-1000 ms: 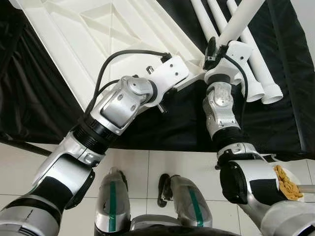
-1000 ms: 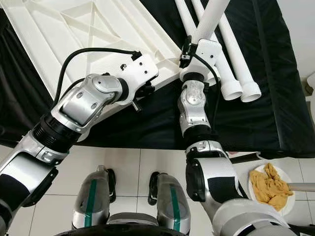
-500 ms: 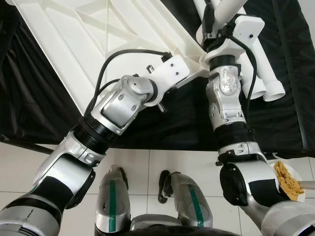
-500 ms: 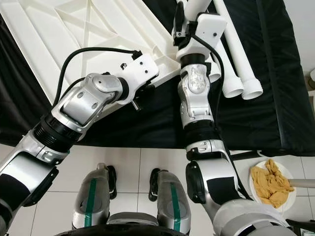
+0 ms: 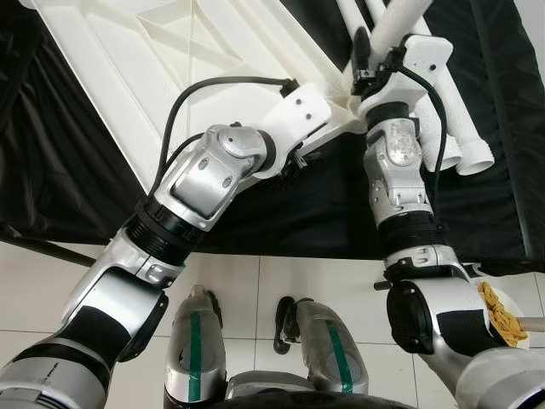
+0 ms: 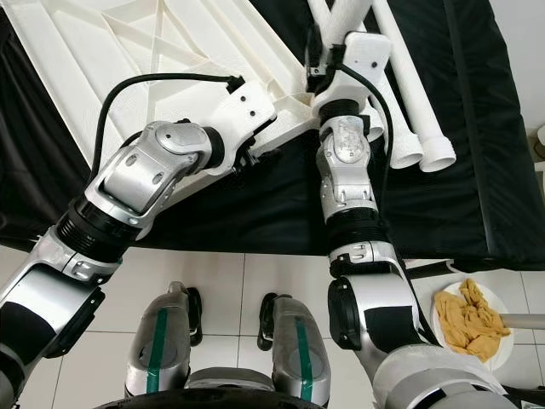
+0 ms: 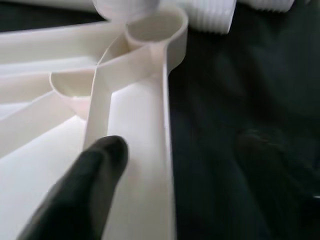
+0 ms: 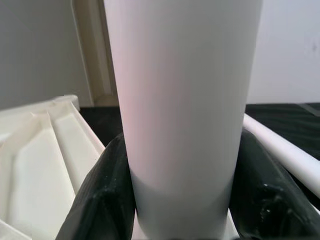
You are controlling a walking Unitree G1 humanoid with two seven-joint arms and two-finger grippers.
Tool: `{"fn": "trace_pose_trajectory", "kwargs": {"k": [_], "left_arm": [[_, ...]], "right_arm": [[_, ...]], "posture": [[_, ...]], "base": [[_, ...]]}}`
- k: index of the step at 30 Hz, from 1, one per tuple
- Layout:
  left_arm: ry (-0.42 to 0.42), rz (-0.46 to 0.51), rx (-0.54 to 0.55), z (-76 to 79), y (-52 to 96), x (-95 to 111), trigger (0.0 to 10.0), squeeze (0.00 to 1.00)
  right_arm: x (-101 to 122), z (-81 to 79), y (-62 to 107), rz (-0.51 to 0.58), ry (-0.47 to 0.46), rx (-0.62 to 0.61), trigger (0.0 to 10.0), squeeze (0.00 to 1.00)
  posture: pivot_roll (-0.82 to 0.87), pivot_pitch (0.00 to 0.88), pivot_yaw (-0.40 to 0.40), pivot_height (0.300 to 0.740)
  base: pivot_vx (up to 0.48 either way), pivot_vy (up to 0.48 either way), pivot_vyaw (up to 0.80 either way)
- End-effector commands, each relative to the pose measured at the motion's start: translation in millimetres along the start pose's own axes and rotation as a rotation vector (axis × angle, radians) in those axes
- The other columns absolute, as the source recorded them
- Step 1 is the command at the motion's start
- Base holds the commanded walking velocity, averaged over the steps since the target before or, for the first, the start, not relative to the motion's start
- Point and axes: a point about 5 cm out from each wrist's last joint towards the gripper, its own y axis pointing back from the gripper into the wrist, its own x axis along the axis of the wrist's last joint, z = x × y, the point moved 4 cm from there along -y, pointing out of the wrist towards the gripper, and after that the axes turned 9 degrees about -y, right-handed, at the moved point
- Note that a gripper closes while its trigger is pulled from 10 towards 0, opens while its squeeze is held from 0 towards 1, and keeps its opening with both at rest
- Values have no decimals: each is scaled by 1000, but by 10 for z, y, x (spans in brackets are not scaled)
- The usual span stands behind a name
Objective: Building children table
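Note:
The white table top (image 5: 170, 60) lies upside down on a black cloth, ribs showing. My left gripper (image 5: 322, 128) is at its near corner, open astride the rim; one black finger (image 7: 95, 175) rests inside the rim, just short of the round corner socket (image 7: 150, 25). My right gripper (image 5: 383, 60) is shut on a white table leg (image 5: 404, 13), which stands tilted over that same corner. In the right wrist view the leg (image 8: 182, 100) sits between both black fingers (image 8: 107, 195). Whether the leg's end sits in the socket is hidden by my wrist.
More white legs (image 5: 460, 128) lie side by side on the black cloth (image 5: 60, 145) to the right of the corner. A white plate with a yellow rag (image 6: 468, 319) sits on the tiled floor at my right. My own legs stand below the cloth's near edge.
The right gripper rose and moved farther away with the leg, then settled over the corner. The left wrist stayed almost still at the corner.

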Motion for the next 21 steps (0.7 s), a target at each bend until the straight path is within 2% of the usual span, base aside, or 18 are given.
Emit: {"fn": "trace_pose_trajectory", "kwargs": {"k": [1, 2, 3, 6, 7, 8, 10, 11, 12, 14, 15, 21], "left_arm": [[9, 16, -23, 32, 8, 7, 10000, 1000], [10, 49, -24, 17, 30, 56, 10000, 1000], [42, 114, 18, -103, 73, 146, 10000, 1000], [42, 114, 18, -103, 73, 146, 10000, 1000], [68, 167, 62, -217, 112, 209, 10000, 1000], [68, 167, 62, -217, 112, 209, 10000, 1000], [96, 274, 252, -535, 208, 314, 10000, 1000], [96, 274, 252, -535, 208, 314, 10000, 1000], [114, 314, 318, -623, 253, 342, 10000, 545], [114, 314, 318, -623, 253, 342, 10000, 545], [138, 364, 361, -674, 302, 377, 10000, 12], [208, 419, 364, -684, 354, 382, 10000, 0]], "right_arm": [[-9, 41, -12, -12, 3, -16, 10000, 0], [-47, 79, -23, -50, -3, -25, 10000, 0], [-82, 145, -31, -91, -22, -44, 10000, 0], [-82, 145, -31, -91, -22, -44, 10000, 0], [-107, 193, -34, -120, -35, -55, 10000, 0], [-107, 193, -34, -120, -35, -55, 10000, 0], [-152, 272, -14, -158, -43, -52, 10000, 0], [-152, 272, -14, -158, -43, -52, 10000, 0], [-156, 281, -2, -162, -49, -38, 10000, 0], [-156, 281, -2, -162, -49, -38, 10000, 0], [-146, 278, 9, -156, -53, -19, 10000, 0], [-106, 231, 35, -131, -42, 30, 10000, 0]], "posture": [[102, 57, -59, 740], [100, 58, -58, 740], [95, 60, -54, 740], [95, 60, -54, 740], [94, 58, -54, 740], [94, 58, -54, 740], [90, 48, -51, 740], [90, 48, -51, 740], [87, 45, -49, 740], [87, 45, -49, 740], [84, 45, -46, 740], [75, 51, -38, 740]], "base": [[0, 0, 0], [0, 0, 0], [0, 0, 0], [0, 0, 0], [0, 0, 0], [0, 0, 0], [0, 0, 0], [0, 0, 0], [0, 0, 0], [0, 0, 0], [0, 0, 0], [0, 0, 0]]}}
